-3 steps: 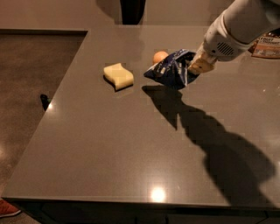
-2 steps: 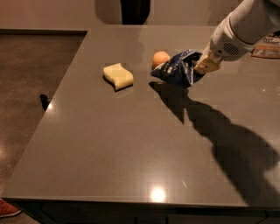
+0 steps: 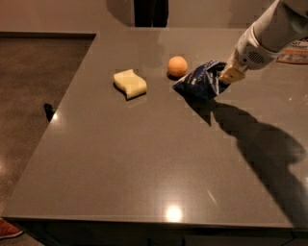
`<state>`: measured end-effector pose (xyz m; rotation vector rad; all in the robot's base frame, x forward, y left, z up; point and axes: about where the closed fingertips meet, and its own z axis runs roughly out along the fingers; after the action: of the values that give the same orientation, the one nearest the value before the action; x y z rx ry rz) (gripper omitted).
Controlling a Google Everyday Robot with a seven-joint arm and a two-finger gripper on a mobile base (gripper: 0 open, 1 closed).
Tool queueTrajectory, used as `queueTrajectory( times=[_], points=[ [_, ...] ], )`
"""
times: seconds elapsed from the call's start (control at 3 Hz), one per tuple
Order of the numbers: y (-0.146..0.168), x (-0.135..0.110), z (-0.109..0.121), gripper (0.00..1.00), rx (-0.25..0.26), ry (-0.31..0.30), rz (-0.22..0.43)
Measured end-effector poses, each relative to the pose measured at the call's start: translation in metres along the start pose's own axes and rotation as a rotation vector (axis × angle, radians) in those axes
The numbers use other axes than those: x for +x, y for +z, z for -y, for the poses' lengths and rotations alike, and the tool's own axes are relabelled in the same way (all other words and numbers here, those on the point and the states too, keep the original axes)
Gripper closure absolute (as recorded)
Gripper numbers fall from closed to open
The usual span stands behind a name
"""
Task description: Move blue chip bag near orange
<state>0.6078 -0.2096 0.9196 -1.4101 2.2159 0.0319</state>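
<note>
The blue chip bag is crumpled on the grey table, just right of the orange, with a narrow gap between them. My gripper comes in from the upper right on a white arm and is opening at the bag's right end. One tan finger shows against the bag. The bag's right end looks slightly raised, and the orange is fully visible.
A pale yellow wavy sponge lies left of the orange. A printed packet sits at the table's far right edge. A dark upright object stands behind the table. The table's left edge drops to the floor.
My gripper and the bag have shifted a little to the right, so the bag no longer overlaps the orange. The orange and the sponge have not moved.
</note>
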Motion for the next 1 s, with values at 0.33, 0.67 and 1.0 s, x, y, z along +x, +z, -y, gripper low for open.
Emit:
queueTrajectory(
  times=[0.33,0.67,1.0],
  points=[
    [0.0086,0.0048,0.0091,0.43,-0.006,0.012,-0.021],
    [0.0102,0.0043,0.0083,0.2,-0.009,0.011,-0.02],
    [0.0123,0.0037,0.0077,0.0,-0.012,0.009,-0.021]
  ],
)
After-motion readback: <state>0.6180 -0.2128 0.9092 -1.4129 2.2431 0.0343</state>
